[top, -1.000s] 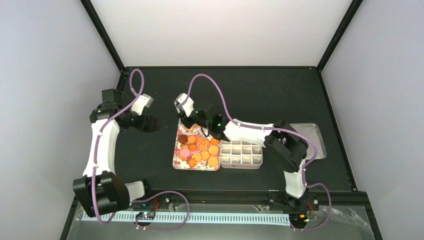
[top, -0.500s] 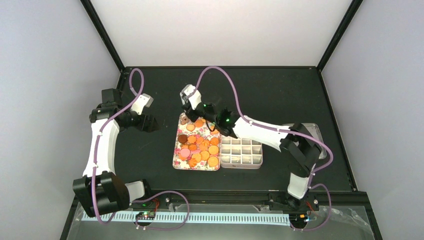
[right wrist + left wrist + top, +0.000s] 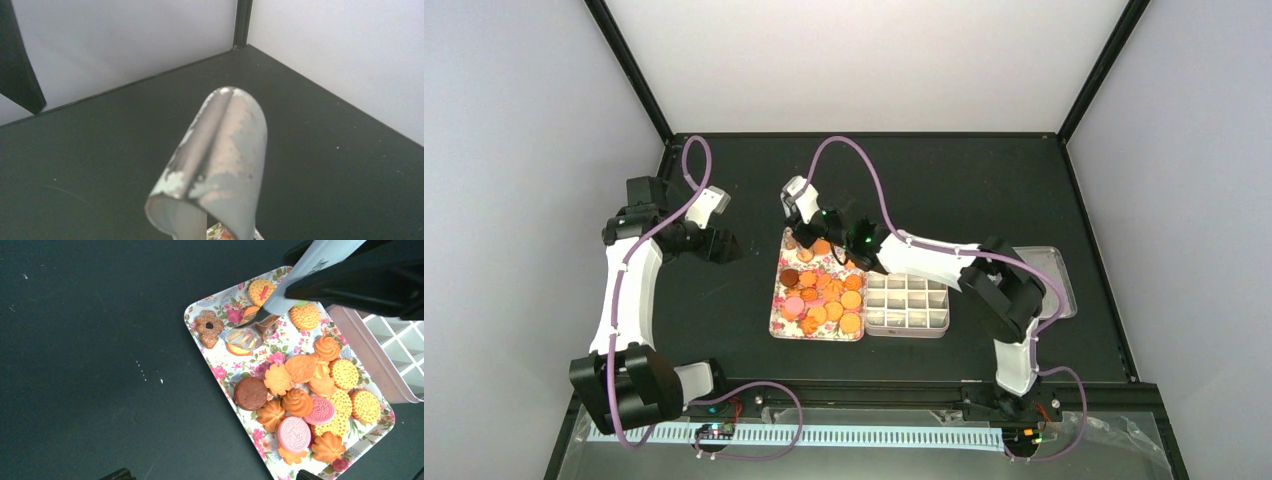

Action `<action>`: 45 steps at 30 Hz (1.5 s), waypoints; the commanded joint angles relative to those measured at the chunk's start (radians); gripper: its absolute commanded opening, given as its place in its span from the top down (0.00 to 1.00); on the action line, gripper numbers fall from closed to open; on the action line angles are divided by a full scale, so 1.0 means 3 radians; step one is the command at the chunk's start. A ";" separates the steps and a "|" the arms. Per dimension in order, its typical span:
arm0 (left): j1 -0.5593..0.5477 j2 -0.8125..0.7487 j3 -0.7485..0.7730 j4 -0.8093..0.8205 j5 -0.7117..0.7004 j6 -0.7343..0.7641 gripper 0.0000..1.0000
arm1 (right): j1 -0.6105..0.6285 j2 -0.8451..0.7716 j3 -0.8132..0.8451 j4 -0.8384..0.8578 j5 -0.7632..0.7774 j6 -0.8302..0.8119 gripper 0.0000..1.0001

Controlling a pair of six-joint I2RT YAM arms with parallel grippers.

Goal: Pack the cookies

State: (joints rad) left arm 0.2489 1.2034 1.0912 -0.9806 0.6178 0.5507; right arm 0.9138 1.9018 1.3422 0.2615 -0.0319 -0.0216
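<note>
The overhead view shows the whole layout. The flowered tray [image 3: 776, 310] lies mid-bench, and a divided box [image 3: 908, 307] touches its right side. The left arm stands well off to the left, and the right arm reaches across to the tray's far end. Only the left wrist view shows the cookies [image 3: 300, 390] clearly. They lie on the tray [image 3: 200, 310], crowded toward its near end, mostly orange, with two pink and one brown. A few more are spread at the far end. The box's cells [image 3: 395, 350] that show there look bare. The right wrist view gives little beyond the worn metal end of the tongs [image 3: 215, 160] up close, with the dark bench and enclosure corner behind.

Compared with a second ago, the right claw [image 3: 806, 226] sits slightly farther along the tray. Its elbow has drawn back left from where it was half a second ago. The left arm has not moved, and the cookies lie as before.

The right claw is clamped on the tongs [image 3: 300, 275], whose tip comes down among the far cookies, at an orange one. Whether the tip grips that cookie or only touches it is probably not decidable from this angle. The left claw [image 3: 722, 245] hangs wide apart over bare bench left of the tray, holding nothing. Only its fingertips [image 3: 117, 474] show at the bottom edge of its own view.
</note>
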 commanded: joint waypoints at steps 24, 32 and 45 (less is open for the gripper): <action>0.0031 -0.0074 0.0100 -0.0072 0.0050 0.0061 0.14 | 0.0141 0.0121 -0.0225 0.0169 0.0049 -0.0274 0.67; 0.0029 -0.0083 0.0080 -0.0066 0.0070 0.0056 0.14 | 0.0208 -0.0086 -0.0429 0.0249 -0.0080 -0.0020 0.72; 0.0029 -0.0109 0.0082 -0.0095 0.0059 0.0092 0.14 | 0.0143 -0.0101 -0.0195 0.0156 0.0106 -0.0045 0.69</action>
State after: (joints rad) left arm 0.2489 1.1954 1.0912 -0.9810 0.6209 0.5510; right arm 0.9642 1.8858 1.2537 0.3244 -0.0128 -0.0566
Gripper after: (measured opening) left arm 0.863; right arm 0.300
